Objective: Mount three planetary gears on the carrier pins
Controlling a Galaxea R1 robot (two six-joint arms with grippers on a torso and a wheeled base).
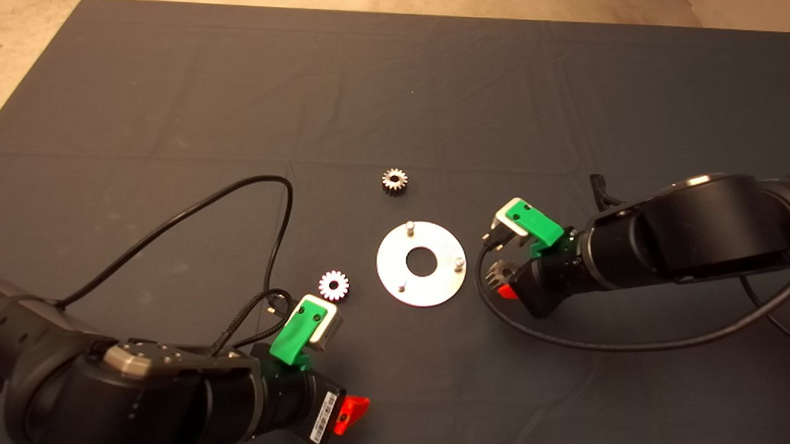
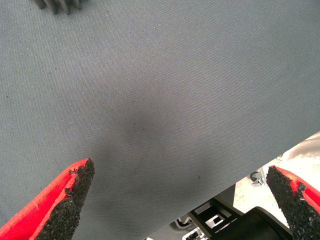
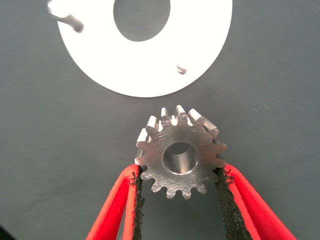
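A dark grey mat [image 1: 400, 84] with faint fold creases covers the surface. Beyond its far edge and far-left corner lies a pale beige speckled floor [image 1: 20, 51]. Light is even, with soft shadows on the mat.

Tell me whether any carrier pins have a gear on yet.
None yet. All three carrier pins stand bare on the disc; the right gripper is shut on one gear beside it.
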